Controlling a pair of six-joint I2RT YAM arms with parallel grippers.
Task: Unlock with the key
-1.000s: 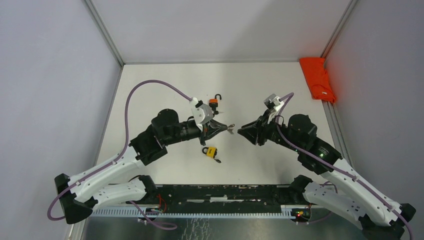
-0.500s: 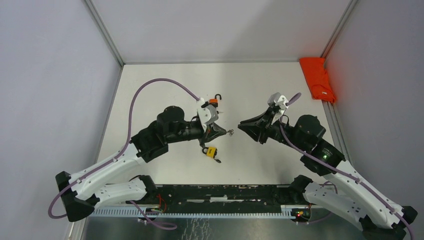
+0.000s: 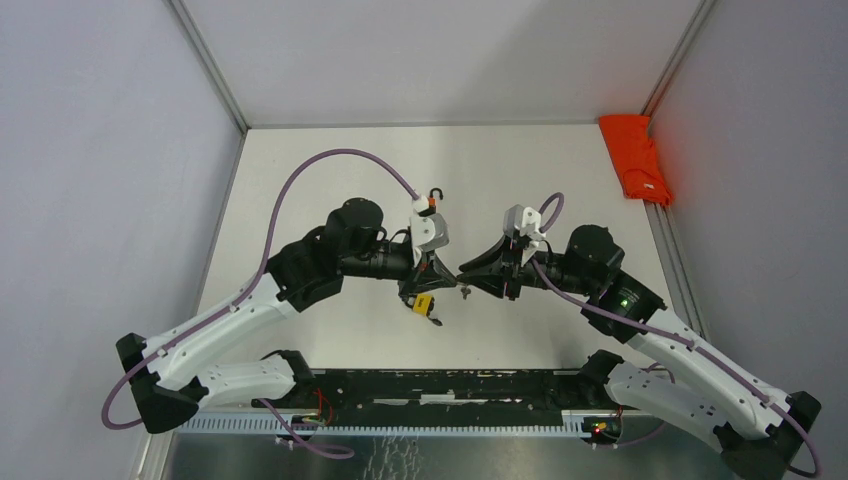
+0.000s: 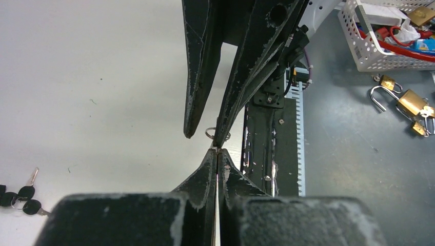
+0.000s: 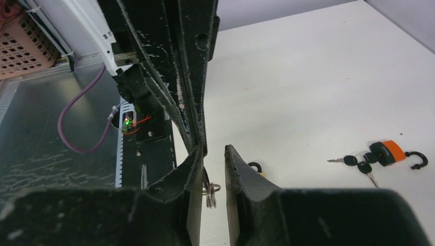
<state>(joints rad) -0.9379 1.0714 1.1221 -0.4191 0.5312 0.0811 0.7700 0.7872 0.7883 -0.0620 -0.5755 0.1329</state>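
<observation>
Left wrist view has the left gripper (image 4: 216, 152) nearest, its two black fingers pressed flat together. They pinch a thin sliver of metal, and a small wire key ring (image 4: 210, 133) shows just past their tips. The key's blade itself cannot be made out.

The right gripper (image 4: 203, 139) comes in tip to tip from the other side with its jaws apart. One finger touches the left gripper's tips, the other stands clear, and the ring lies in the gap. All this hangs over the middle of the tabletop (image 3: 520, 165), rather closer to its near edge.

A yellow padlock (image 3: 423, 304) lies on the tabletop just on the near side of the left gripper. An orange padlock (image 3: 427, 204) with a black shackle swung open lies farther back, with a bunch of black-headed keys (image 5: 356, 160) touching it.

The tabletop is plain white and lightly scuffed, with pale grey walls on three sides. A folded orange cloth (image 3: 635, 155) sits at its far right corner. Off the table, a white wire basket (image 4: 367, 46) and some brass padlocks (image 4: 409, 101) rest on a grey surface.
</observation>
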